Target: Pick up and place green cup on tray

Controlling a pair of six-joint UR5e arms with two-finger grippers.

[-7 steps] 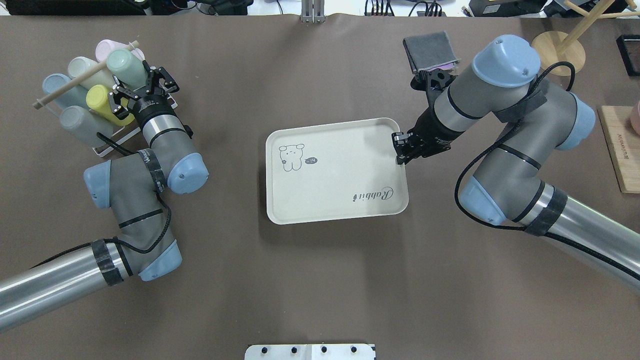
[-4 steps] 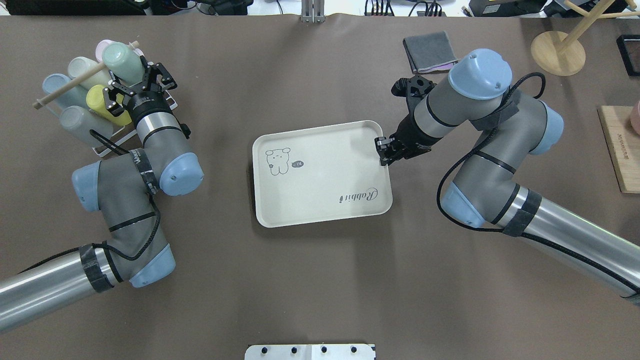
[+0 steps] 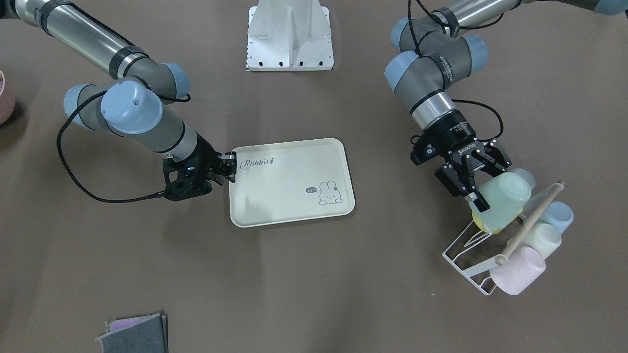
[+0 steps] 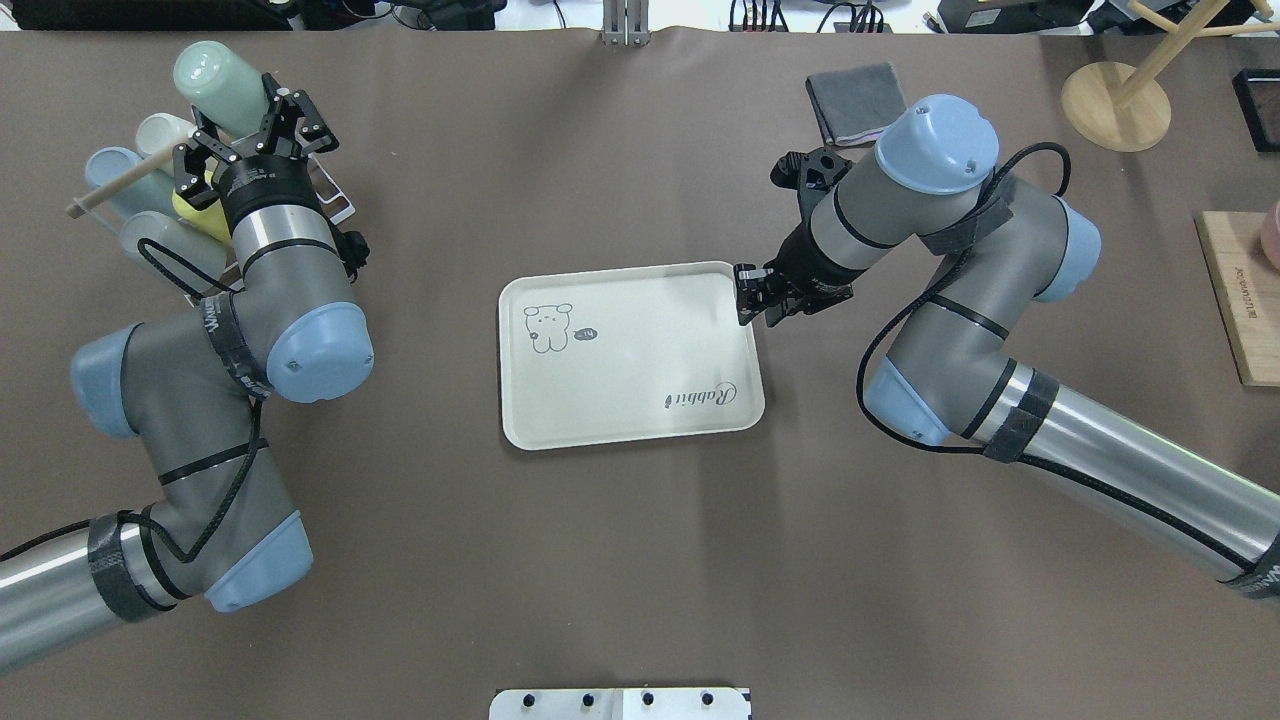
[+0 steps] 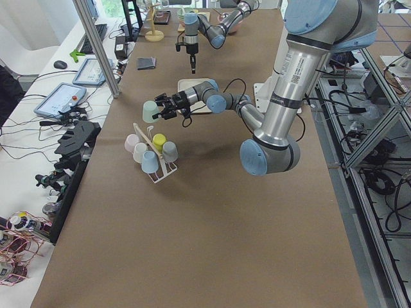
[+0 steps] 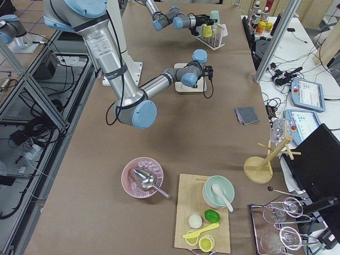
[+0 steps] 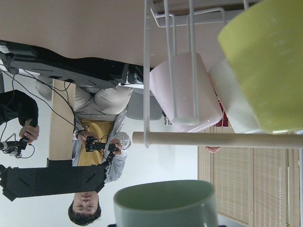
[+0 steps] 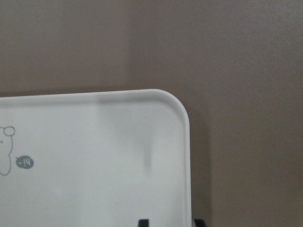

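Note:
My left gripper (image 4: 245, 122) is shut on the rim of the pale mint-green cup (image 4: 218, 76) and holds it tilted in the air above the far side of the cup rack. The green cup also shows in the front view (image 3: 501, 197), in the left side view (image 5: 149, 111) and at the bottom of the left wrist view (image 7: 163, 203). The cream tray (image 4: 640, 340) lies flat at the table's middle, its bunny drawing toward my left. My right gripper (image 4: 747, 296) is opening at the tray's far right rim (image 3: 245, 147); the corner shows in the right wrist view (image 8: 180, 109).
A white wire rack (image 3: 466, 260) with a wooden bar holds a yellow cup (image 4: 188, 205), a pink cup (image 3: 517, 269) and pale grey-blue cups. A grey cloth (image 4: 858, 100), a wooden stand (image 4: 1115, 100) and a wooden board (image 4: 1240, 300) lie at the far right.
My left gripper has lifted the green cup off the rack, up and toward the far side. My right gripper has carried the tray to the left and lowered it onto the table.

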